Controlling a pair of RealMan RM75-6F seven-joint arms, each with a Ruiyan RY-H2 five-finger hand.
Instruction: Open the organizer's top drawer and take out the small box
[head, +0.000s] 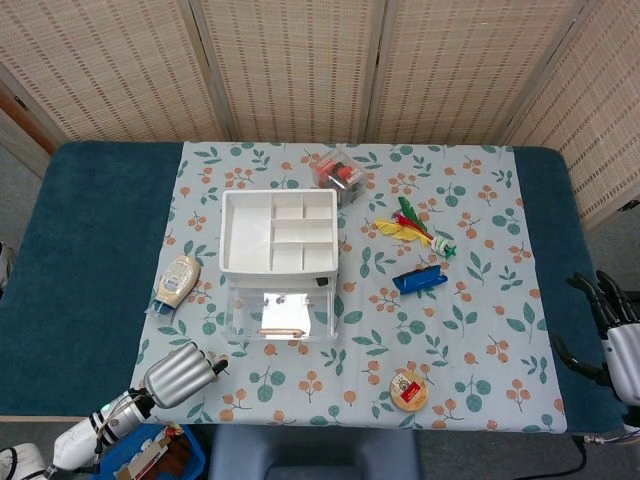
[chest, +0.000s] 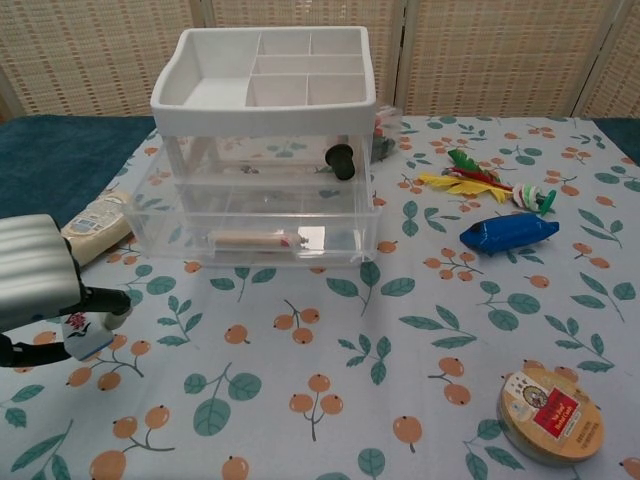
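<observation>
The organizer has a white divided tray on top and clear drawers below. One clear drawer stands pulled out toward me with a pinkish stick inside. My left hand hovers at the front-left corner of the cloth. In the chest view this left hand pinches the small white box with a red mark, low over the cloth. I cannot tell whether the box touches the table. My right hand hangs off the table's right edge with fingers apart, holding nothing.
A cream tube lies left of the organizer. A blue toy, a feathered shuttlecock and a round wooden tin lie to the right. A clear container of red items stands behind. A blue crate sits below the front edge.
</observation>
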